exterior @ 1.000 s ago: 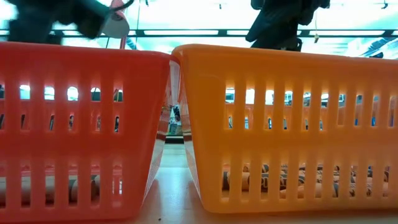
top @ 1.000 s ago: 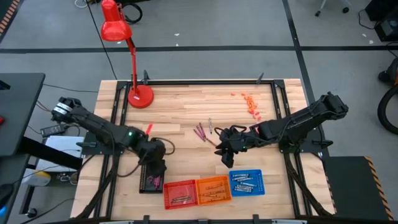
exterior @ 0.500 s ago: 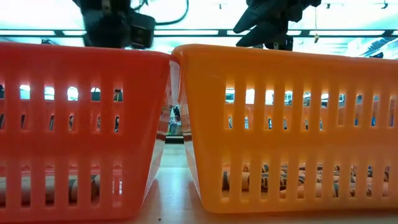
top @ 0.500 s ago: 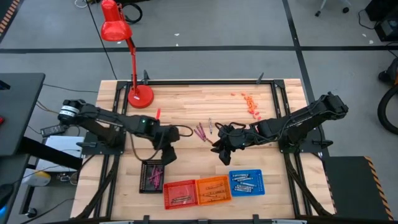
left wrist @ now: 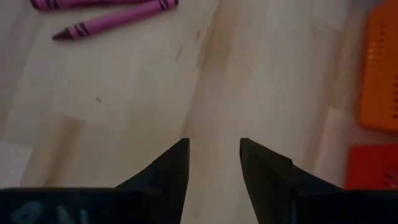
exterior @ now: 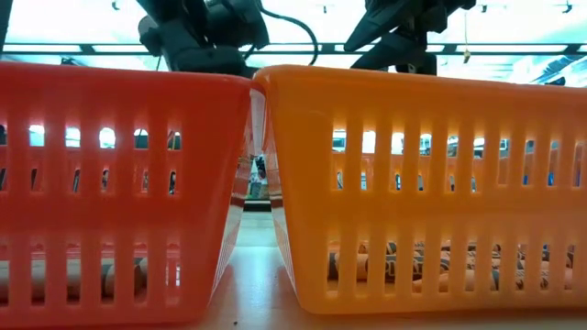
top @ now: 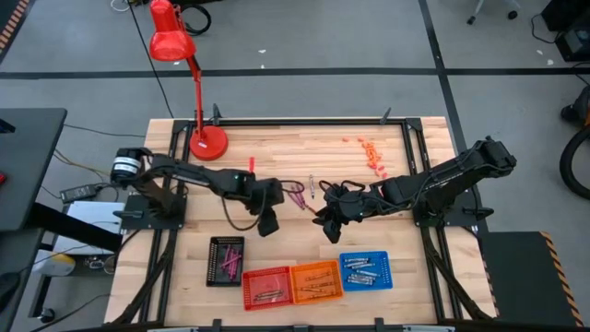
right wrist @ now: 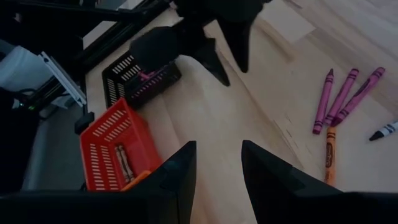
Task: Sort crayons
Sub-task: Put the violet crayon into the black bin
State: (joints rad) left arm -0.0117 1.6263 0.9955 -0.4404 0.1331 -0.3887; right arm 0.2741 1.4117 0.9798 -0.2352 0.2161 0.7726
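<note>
Loose crayons lie flat on the table's middle point(top: 300, 195): three magenta ones point(right wrist: 343, 94), a brown-orange one point(right wrist: 328, 155) and a grey-white one point(right wrist: 385, 129). Two magenta ones show in the left wrist view point(left wrist: 115, 12). My left gripper point(top: 268, 222) point(left wrist: 214, 158) is open and empty, just above bare wood near-left of the crayons. My right gripper point(top: 329, 227) point(right wrist: 217, 165) is open and empty, near-right of them. Sorted crayons lie in the black basket point(top: 226, 260), red basket point(top: 267, 288), orange basket point(top: 316, 281) and blue basket point(top: 365, 271).
The four baskets stand in a row at the table's near edge; red point(exterior: 119, 183) and orange point(exterior: 422, 183) fill the low view. A red desk lamp point(top: 207, 140) stands at the far left. Small red-orange bits point(top: 371, 157) lie at the far right.
My left gripper has gone from above the black basket toward the table's right edge and a little toward the far edge, to a spot beside the loose crayons. My right arm has barely moved.
</note>
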